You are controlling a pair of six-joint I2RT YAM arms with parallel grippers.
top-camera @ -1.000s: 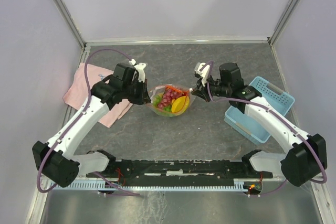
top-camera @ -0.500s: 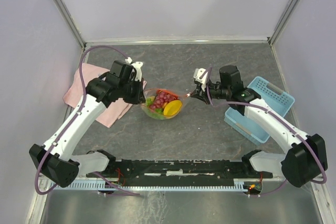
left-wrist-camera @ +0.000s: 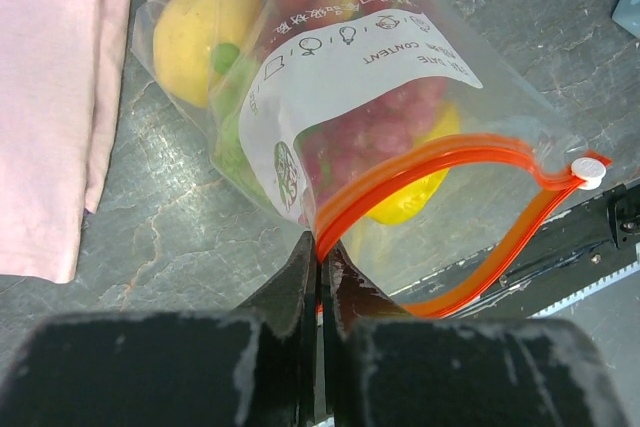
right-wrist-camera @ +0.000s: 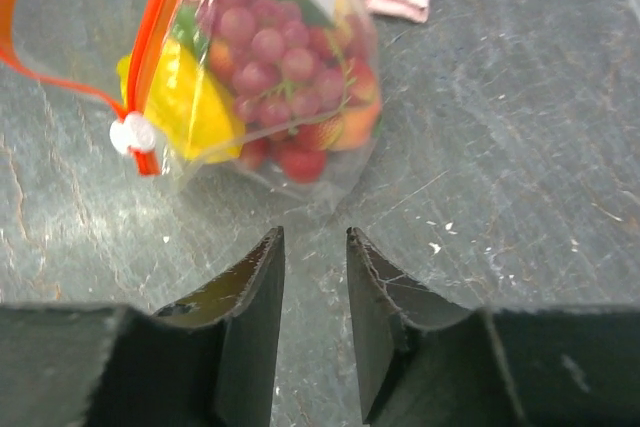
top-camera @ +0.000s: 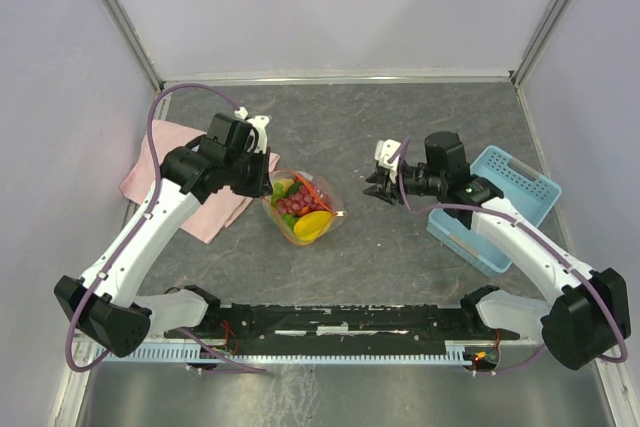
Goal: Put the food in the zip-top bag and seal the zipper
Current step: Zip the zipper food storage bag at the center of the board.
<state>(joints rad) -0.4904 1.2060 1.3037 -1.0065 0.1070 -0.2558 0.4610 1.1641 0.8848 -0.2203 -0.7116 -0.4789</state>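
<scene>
The zip-top bag (top-camera: 303,211) lies mid-table, filled with the food: red grapes (left-wrist-camera: 372,125), a yellow round fruit (left-wrist-camera: 200,25), a banana (right-wrist-camera: 193,107) and green pieces. My left gripper (top-camera: 267,185) is shut on the left end of the orange-red zipper (left-wrist-camera: 440,160), with the strip pinched between its tips (left-wrist-camera: 321,247). The bag's mouth gapes in an open loop, with the white slider (left-wrist-camera: 588,172) at its far end. My right gripper (top-camera: 377,188) is open and empty, a short way right of the bag (right-wrist-camera: 280,67) and not touching it. Its gap (right-wrist-camera: 314,237) is over bare table.
A pink cloth (top-camera: 168,175) lies left of the bag, under my left arm. A light-blue basket (top-camera: 497,209) stands at the right, partly under my right arm. The arms' base rail (top-camera: 330,322) runs along the near edge.
My right gripper has come off the bag's right end. My left gripper has carried the bag left and nearer, so it now hangs from that gripper alone.
</scene>
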